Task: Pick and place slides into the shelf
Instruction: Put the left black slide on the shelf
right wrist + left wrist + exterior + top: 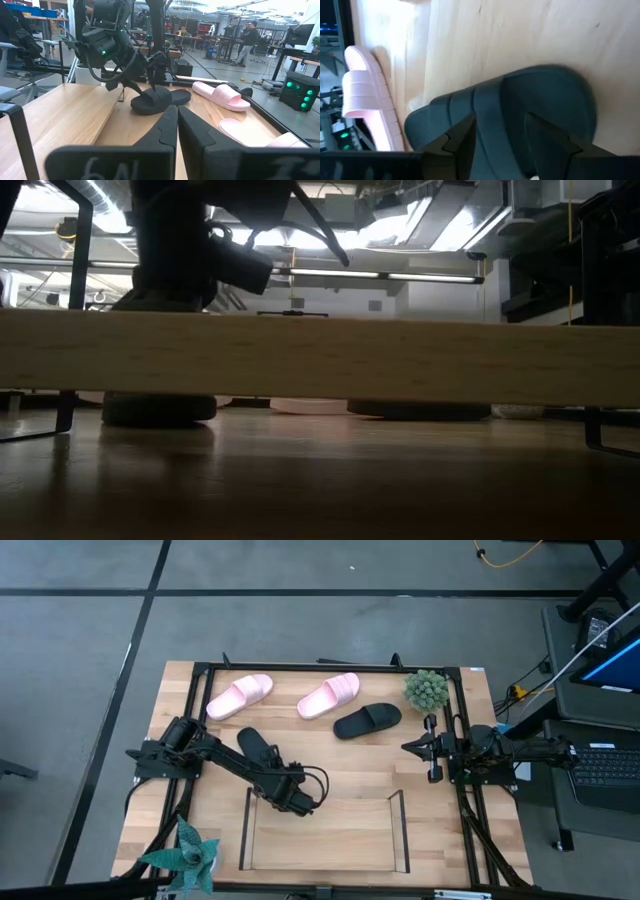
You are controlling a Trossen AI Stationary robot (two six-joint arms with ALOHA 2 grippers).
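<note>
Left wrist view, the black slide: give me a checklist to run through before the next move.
1. Left gripper over black slide at its strap: ok.
2. Slide lifted off table: not yet.
3. Shelf has room, no slides inside: ok.
4. Right gripper shut, parked at the right edge, away from shelf: ok.
5. Other slides shelved: not ok; pink slides and second black slide lie beyond it.

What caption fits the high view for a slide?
Left gripper is open over a black slide near the empty shelf; right gripper waits shut by the plant.
</note>
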